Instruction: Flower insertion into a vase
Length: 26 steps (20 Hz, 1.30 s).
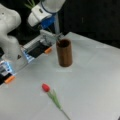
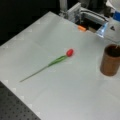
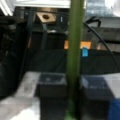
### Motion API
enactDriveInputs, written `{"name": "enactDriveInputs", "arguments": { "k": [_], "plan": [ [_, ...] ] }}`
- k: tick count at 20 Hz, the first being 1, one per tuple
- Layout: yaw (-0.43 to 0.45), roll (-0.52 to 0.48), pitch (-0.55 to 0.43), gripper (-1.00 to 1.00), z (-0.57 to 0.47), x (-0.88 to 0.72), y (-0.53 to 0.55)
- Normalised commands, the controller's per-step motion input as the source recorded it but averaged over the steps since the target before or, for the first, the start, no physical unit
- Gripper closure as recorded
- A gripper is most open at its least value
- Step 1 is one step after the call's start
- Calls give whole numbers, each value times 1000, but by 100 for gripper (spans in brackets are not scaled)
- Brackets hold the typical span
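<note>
On table: dark-brown wood-grain cylinder vase (image 1: pixel 64 53) (image 2: pixel 110 60), upright, round mouth.

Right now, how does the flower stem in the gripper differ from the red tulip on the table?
The held stem runs upright in the wrist view, clamped in the gripper; the red tulip lies flat on the table, untouched. The held stem shows only green, its bloom out of sight; the red tulip shows its red head. The held stem is up near the vase; the red tulip lies well apart from it. Both have green stems.
</note>
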Motion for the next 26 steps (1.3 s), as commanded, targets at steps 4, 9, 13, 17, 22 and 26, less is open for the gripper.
{"name": "enactDriveInputs", "arguments": {
  "k": [4, 9, 13, 17, 22, 26],
  "plan": [
    [24, -233, 294, 100, -54, 478, 104],
    [38, -232, 202, 100, -101, 501, 65],
    [56, -242, 129, 100, -174, 460, -7],
    [41, -246, 83, 100, -246, 451, -65],
    [18, -191, 61, 100, -214, 420, -52],
    [40, -138, 71, 100, -84, 359, -23]
  ]
}}
